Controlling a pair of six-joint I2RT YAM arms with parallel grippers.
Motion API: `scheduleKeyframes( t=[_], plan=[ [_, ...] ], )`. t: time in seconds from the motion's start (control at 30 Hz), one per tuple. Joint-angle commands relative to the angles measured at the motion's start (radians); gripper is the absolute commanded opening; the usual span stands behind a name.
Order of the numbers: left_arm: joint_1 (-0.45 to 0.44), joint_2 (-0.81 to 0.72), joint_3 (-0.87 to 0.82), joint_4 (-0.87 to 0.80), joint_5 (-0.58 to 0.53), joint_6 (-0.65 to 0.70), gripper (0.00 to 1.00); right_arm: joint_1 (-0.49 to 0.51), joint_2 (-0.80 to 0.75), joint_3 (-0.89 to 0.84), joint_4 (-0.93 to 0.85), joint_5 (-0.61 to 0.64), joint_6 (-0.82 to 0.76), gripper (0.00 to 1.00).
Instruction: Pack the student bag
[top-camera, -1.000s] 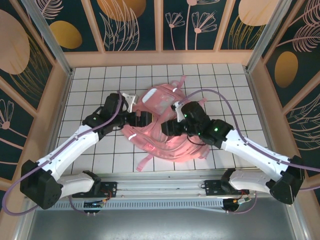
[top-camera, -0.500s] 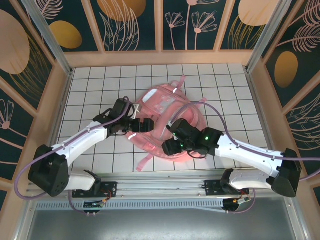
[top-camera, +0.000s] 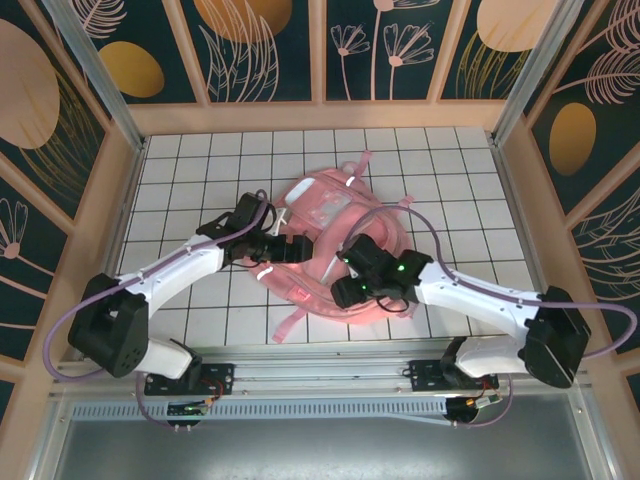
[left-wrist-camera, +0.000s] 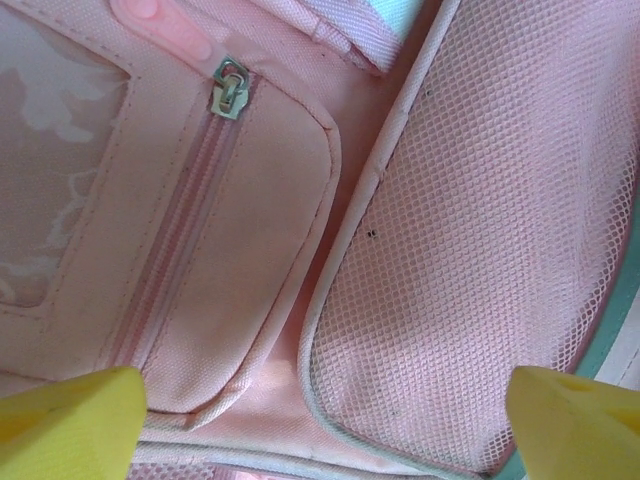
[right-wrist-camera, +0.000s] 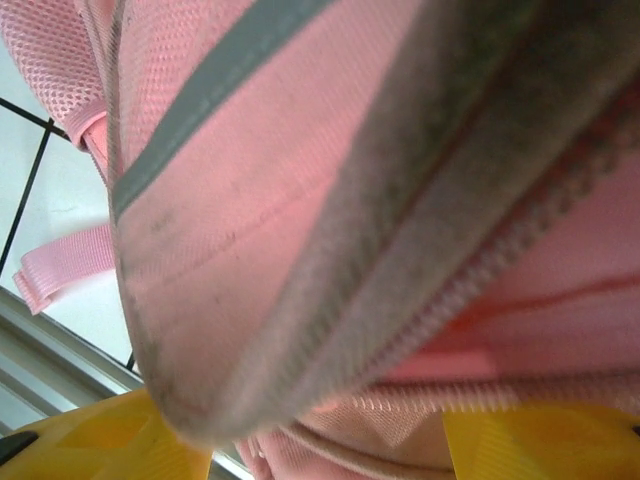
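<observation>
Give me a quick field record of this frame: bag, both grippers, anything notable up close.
bag: pink student bag, lying on the tiled table
left gripper: left gripper open, fingers wide apart over the bag
under left gripper: zip pocket, zip closed where visible; mesh panel beside it
right gripper: right gripper at the bag's near edge, fabric between its fingers; grip unclear
near right gripper: grey strip on the fabric
</observation>
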Motion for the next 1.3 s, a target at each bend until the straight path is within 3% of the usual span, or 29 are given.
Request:
scheduleKeyframes(
  t=[0.0, 0.3, 0.43, 0.67, 0.7, 0.83, 0.93, 1.0, 1.17, 1.27],
  plan=[
    [-0.002, 0.024, -0.008, 0.026, 0.036, 0.004, 0.87, 0.034, 0.069, 0.045, 0.034, 0.011, -0.039, 0.61],
    [-0.003, 0.019, -0.023, 0.017, 0.025, 0.011, 0.84, 0.104, 0.185, 0.113, -0.034, 0.178, 0.02, 0.56],
    [-0.003, 0.029, -0.023, 0.01, 0.017, 0.019, 0.82, 0.184, 0.249, 0.161, -0.074, 0.298, 0.118, 0.56],
    [-0.003, 0.042, -0.019, -0.003, 0.006, 0.024, 0.81, 0.325, 0.507, 0.3, -0.182, 0.432, 0.227, 0.59],
    [-0.003, 0.043, -0.016, -0.006, 0.002, 0.028, 0.81, 0.335, 0.532, 0.32, -0.189, 0.437, 0.232, 0.56],
    [-0.003, 0.048, -0.008, -0.034, -0.011, 0.05, 0.8, 0.351, 0.572, 0.377, -0.235, 0.469, 0.261, 0.22],
    [-0.003, 0.036, -0.011, -0.05, -0.027, 0.071, 0.8, 0.353, 0.546, 0.379, -0.245, 0.479, 0.259, 0.16],
    [-0.003, 0.014, -0.012, -0.065, -0.041, 0.094, 0.8, 0.353, 0.517, 0.382, -0.234, 0.477, 0.239, 0.03],
    [-0.002, -0.102, -0.032, -0.107, -0.127, 0.168, 0.98, 0.318, 0.416, 0.335, -0.122, 0.389, 0.146, 0.0],
    [-0.001, -0.161, -0.06, -0.124, -0.146, 0.151, 0.99, 0.26, 0.321, 0.267, -0.042, 0.31, 0.109, 0.0]
  ],
)
